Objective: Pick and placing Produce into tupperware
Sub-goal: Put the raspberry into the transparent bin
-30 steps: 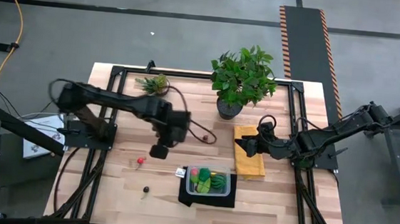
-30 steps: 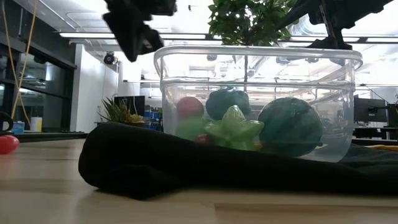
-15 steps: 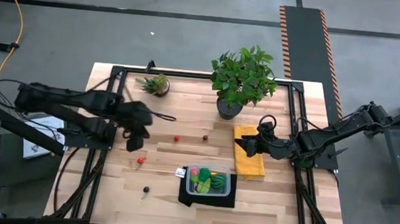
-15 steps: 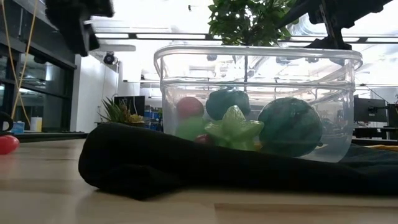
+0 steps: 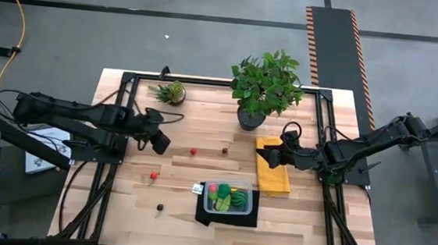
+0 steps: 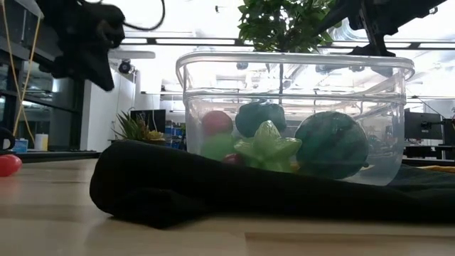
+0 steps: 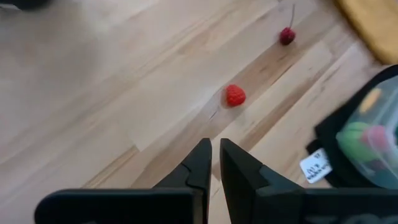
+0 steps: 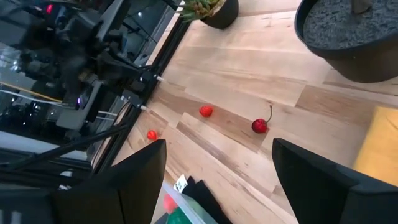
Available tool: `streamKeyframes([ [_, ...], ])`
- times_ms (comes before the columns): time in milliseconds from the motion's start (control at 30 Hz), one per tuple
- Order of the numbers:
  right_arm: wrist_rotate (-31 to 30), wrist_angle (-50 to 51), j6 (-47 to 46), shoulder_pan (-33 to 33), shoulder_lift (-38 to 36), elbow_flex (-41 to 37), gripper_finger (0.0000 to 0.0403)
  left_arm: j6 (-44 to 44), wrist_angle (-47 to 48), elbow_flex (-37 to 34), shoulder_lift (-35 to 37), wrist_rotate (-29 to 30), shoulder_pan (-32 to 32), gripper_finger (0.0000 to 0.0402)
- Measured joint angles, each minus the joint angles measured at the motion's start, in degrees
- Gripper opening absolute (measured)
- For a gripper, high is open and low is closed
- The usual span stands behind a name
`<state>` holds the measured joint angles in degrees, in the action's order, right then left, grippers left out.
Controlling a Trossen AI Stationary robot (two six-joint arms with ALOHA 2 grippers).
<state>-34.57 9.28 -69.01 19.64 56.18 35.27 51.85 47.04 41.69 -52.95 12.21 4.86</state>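
The clear tupperware stands on a black mat near the table's front middle. It has green, yellow and red produce in it. On the bare wood lie a red berry, a cherry, a pink-red piece and a small dark piece. My left gripper hangs shut and empty above the table's left part. In its wrist view, the berry lies just ahead of the fingertips. My right gripper waits open over the yellow cloth.
A large potted plant and a small one stand at the far edge. A white label lies by the mat's left corner. Black frame rails run along both sides of the table.
My left gripper has drawn back from beside the tupperware toward the table's left edge and a little toward the far edge. It has rolled about its own axis on the way. The berry that the arm had covered now shows on the wood.
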Motion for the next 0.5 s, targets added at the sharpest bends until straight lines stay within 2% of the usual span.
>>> streamKeyframes([
  [300, 4.4, -0.8, 3.6, -1.3, 0.0, 0.0, 0.0282, 1.8, -13.6, -1.4, -11.9, -0.3, 0.0, 0.0029],
  [400, 6.2, -0.8, 4.6, -1.7, 0.0, 0.0, 0.0282, 3.7, -18.4, -1.3, -15.4, -1.4, 0.0, 0.0054],
  [500, 7.6, -0.8, 5.0, -1.7, 0.0, 0.0, 0.0282, 8.6, -17.5, -0.2, -18.2, -1.7, 0.0, 0.0091],
])
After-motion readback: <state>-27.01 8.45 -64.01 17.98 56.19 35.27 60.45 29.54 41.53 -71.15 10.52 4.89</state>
